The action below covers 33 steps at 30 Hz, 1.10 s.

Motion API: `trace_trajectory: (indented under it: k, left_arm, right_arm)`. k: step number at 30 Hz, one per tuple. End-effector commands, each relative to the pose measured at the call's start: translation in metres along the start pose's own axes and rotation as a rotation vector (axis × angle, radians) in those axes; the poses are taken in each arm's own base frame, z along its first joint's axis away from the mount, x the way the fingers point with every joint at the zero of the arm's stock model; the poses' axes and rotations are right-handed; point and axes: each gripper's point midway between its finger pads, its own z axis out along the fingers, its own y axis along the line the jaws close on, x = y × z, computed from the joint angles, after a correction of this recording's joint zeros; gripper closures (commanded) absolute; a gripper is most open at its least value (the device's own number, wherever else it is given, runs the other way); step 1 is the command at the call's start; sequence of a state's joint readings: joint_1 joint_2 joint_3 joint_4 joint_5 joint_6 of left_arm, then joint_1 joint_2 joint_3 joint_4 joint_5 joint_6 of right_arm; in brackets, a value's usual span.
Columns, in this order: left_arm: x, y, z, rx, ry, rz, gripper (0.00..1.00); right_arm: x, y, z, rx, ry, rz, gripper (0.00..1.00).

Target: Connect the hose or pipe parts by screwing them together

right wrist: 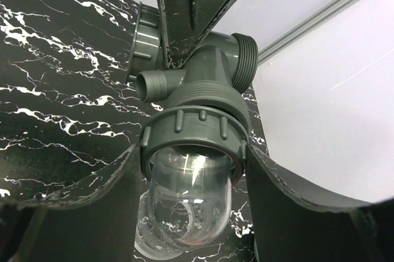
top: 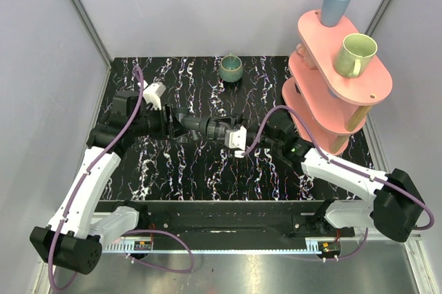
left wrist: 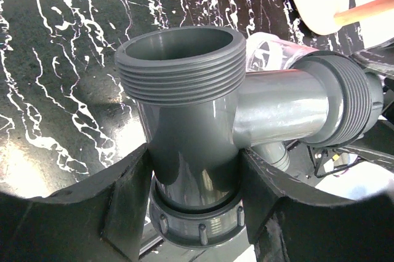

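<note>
**Grey fitting and clear connector gripped from both sides at mid-frame**

On my screen the grey fitting (top: 195, 127) sits at the centre of the top view. It lies crosswise between the two arms, over the black marbled table (top: 207, 177), and I cannot tell whether it rests on the surface. Up close it is a dark grey, glossy, branched piece. A wide open mouth with coarse outside thread fills the upper middle of the left wrist view, and a second threaded end shows at the right. In the right wrist view a small barbed spout (right wrist: 154, 83) juts from its side.

The clear connector (right wrist: 188, 203) is a see-through dome at the lower middle of the right wrist view. It is carried in a grey ribbed collar (right wrist: 194, 136) that sits over one threaded end of the fitting. I cannot tell how far that collar is screwed on.

The left pincer (left wrist: 192, 170) is clamped on the fitting's plain body, its dark fingers (left wrist: 123, 206) pressing both sides. The right pincer (right wrist: 192, 163) is closed onto the clear connector, its fingers (right wrist: 104, 213) touching the collar on either side.

Further out, a small green cup (top: 230, 67) stands at the upper middle of the top view, well apart from the parts. A pink tiered rack (top: 324, 101) at the upper right carries a blue cup (top: 336, 4) and a pale green mug (top: 356, 56)
</note>
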<state>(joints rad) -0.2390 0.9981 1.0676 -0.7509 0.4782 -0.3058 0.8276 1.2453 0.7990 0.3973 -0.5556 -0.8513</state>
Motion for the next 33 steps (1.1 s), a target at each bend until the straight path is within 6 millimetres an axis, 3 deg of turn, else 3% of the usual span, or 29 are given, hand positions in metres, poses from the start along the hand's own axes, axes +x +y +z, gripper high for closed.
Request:
trace_trajectory:
  k: [1,6,15,18,33]
  left_arm:
    - [-0.019,0.001,-0.007,-0.035,-0.077,0.076,1.0]
    - [-0.018,0.007,-0.01,-0.07,-0.072,0.1,1.0]
    - [-0.018,-0.007,-0.012,-0.005,-0.069,0.083,1.0]
    - [-0.015,-0.014,-0.011,0.039,-0.062,0.077,1.0]
    - [-0.011,-0.012,-0.005,0.058,-0.071,0.094,1.0]
  right_arm:
    - [-0.019,-0.026,0.007,0.053,-0.019,-0.078,0.69]
    - [-0.015,-0.024,0.014,0.031,0.005,-0.086,0.69]
    - [-0.012,-0.017,0.027,0.006,-0.004,-0.089,0.69]
    - [-0.013,-0.024,0.032,0.049,-0.015,-0.075,0.71]
    - [-0.007,-0.027,0.042,0.077,0.003,0.091,0.75]
